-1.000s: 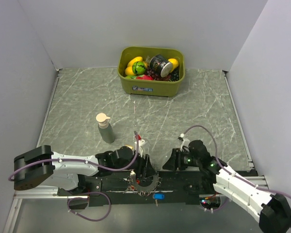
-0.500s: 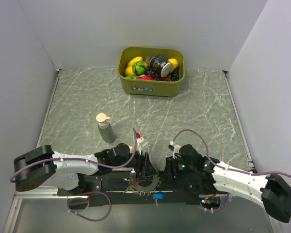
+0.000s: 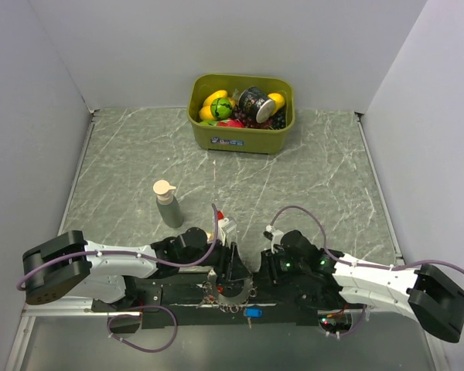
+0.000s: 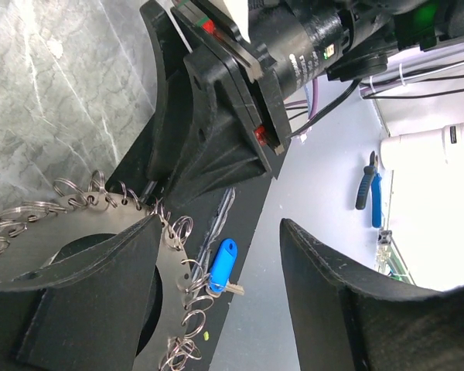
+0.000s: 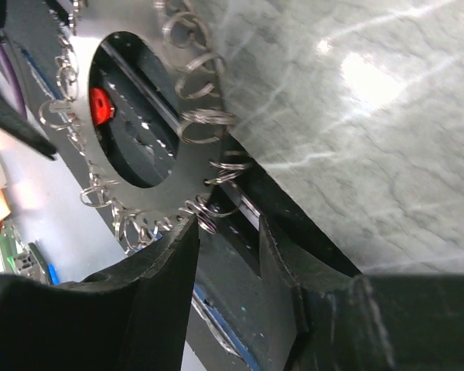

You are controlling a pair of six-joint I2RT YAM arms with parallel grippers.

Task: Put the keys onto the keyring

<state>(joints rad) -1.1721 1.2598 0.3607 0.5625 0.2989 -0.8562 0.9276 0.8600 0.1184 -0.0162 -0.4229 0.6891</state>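
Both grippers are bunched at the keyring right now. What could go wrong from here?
The tips of the right gripper sit against crowded split rings on the rim of the keyring; closing could pinch several or shove the keyring. It also hangs very near the left gripper, so the two might collide. The blue key lies loose just beyond the rim; a shove could send it out of reach.

Top view evenly lit, sharp, soft weak shadows. Right wrist view: white glare patches on the surface (image 5: 363, 81); my right gripper (image 5: 228, 232) dark, out of focus. Left wrist view: background blown out right side.
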